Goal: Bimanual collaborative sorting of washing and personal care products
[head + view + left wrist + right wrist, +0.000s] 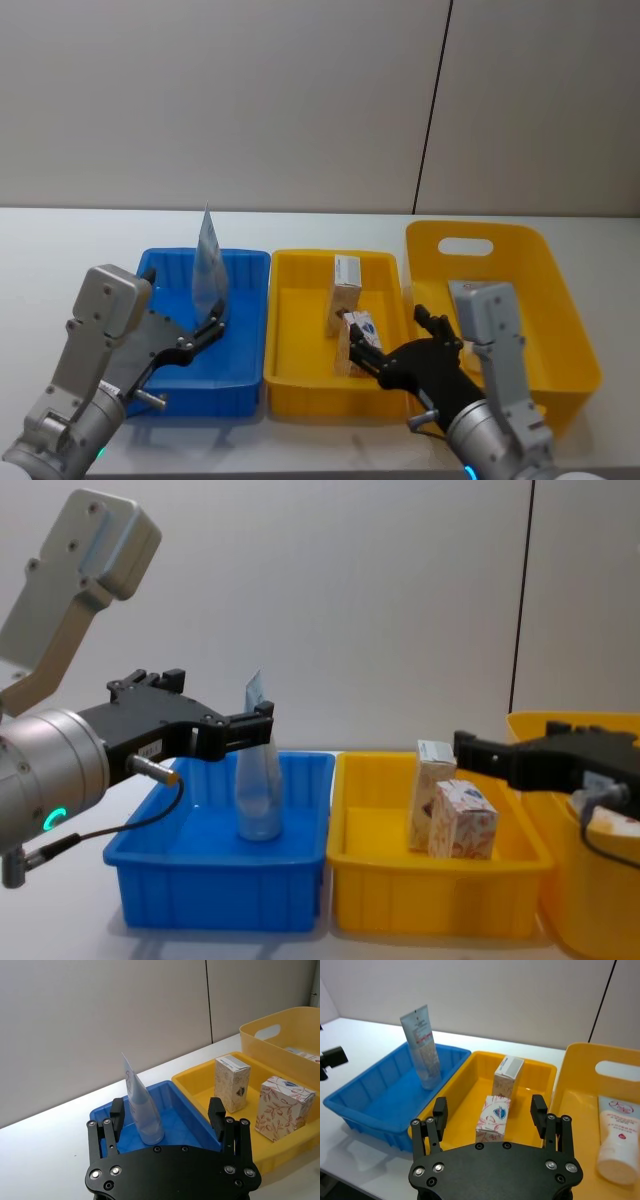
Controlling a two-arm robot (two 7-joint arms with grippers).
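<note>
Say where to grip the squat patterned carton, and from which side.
Best pinch the squat patterned carton across its two flat side faces, from above: it stands upright, the tall beige carton close behind it, the right gripper nearest.

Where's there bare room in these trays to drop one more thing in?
Blue tray: bare floor all round the standing tube, though the left gripper hovers beside it. Yellow tray: the strip between its left wall and the tall carton and squat carton is free; the cartons' side is crowded, with the right gripper close by them.
</note>
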